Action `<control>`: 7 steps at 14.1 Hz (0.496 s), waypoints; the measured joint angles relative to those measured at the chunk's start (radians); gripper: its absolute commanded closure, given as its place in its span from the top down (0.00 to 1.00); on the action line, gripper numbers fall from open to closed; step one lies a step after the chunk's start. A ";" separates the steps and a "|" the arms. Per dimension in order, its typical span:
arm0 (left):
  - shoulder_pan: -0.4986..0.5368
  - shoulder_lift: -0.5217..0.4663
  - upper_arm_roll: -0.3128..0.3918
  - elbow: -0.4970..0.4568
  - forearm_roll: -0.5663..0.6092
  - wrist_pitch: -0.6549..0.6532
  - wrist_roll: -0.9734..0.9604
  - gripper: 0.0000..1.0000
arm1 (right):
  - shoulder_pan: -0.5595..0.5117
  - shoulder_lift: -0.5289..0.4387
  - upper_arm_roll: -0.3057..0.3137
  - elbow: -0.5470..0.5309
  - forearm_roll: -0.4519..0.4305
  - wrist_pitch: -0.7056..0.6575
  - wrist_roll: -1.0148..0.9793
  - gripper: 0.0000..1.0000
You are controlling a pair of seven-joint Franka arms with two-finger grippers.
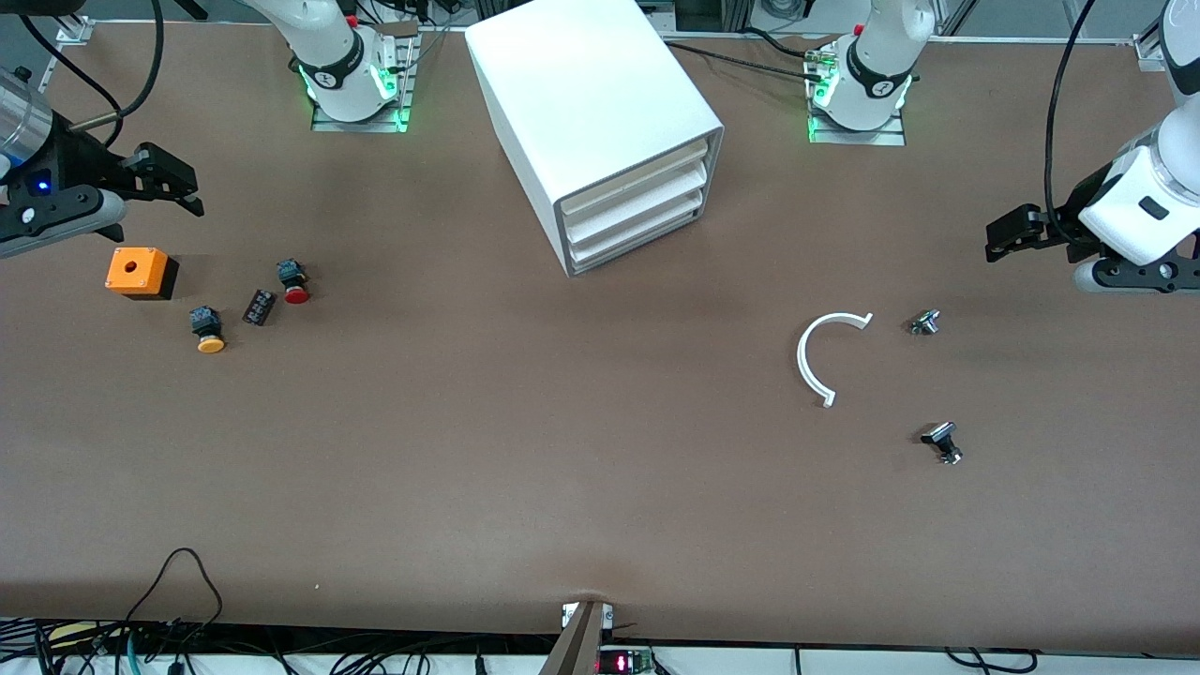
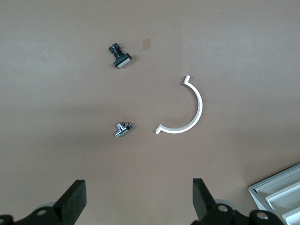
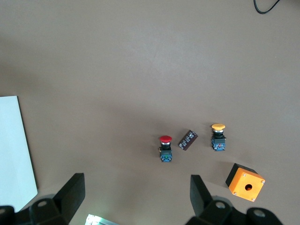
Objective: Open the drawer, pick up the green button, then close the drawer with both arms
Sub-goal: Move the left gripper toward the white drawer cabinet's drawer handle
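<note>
The white cabinet (image 1: 600,103) stands mid-table near the arms' bases, its grey front frame turned toward the left arm's end. Its three drawers are all shut, and the lowest drawer (image 1: 630,238) sits flush with the frame. A corner of the cabinet shows in the left wrist view (image 2: 281,192), and its top shows in the right wrist view (image 3: 14,150). The green button is out of view. My left gripper (image 1: 1011,234) (image 2: 139,197) is open and empty over the left arm's end of the table. My right gripper (image 1: 169,183) (image 3: 136,192) is open and empty over the right arm's end. Both arms wait.
Near the right gripper lie an orange box (image 1: 141,273), a yellow-capped button (image 1: 207,330), a small black block (image 1: 259,307) and a red-capped button (image 1: 295,281). Toward the left arm's end lie a white curved piece (image 1: 812,381) and two small metal parts (image 1: 925,322) (image 1: 943,442).
</note>
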State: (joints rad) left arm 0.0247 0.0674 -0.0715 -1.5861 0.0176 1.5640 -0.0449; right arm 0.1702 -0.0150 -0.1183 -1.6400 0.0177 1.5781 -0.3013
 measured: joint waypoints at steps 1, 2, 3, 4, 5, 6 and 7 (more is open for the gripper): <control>0.000 0.000 -0.003 0.000 0.000 0.000 0.002 1.00 | 0.000 0.000 0.000 0.000 0.000 0.000 0.000 0.99; 0.001 0.000 -0.009 0.000 0.000 -0.001 0.004 1.00 | 0.000 0.000 0.000 0.000 0.000 0.000 0.000 0.99; 0.001 0.001 -0.015 0.000 0.000 -0.001 0.004 1.00 | 0.000 0.000 0.000 0.000 0.000 0.000 0.000 0.99; 0.001 0.002 -0.020 0.000 0.000 -0.001 0.004 1.00 | 0.000 0.000 0.000 0.000 0.000 0.000 0.001 0.99; 0.000 0.003 -0.022 0.000 0.000 -0.002 0.004 1.00 | 0.000 0.001 0.000 0.000 0.000 0.000 0.001 0.99; -0.001 0.006 -0.026 0.000 0.000 -0.002 0.004 1.00 | 0.000 0.002 0.000 0.000 0.000 0.000 0.001 0.99; -0.002 0.009 -0.034 0.000 -0.001 -0.004 0.004 1.00 | 0.000 0.004 0.000 0.000 0.000 0.000 0.001 0.99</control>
State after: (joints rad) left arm 0.0224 0.0760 -0.1059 -1.5863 0.0170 1.5604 -0.0411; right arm 0.1702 -0.0110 -0.1183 -1.6400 0.0177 1.5781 -0.3007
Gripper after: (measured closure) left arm 0.000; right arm 0.004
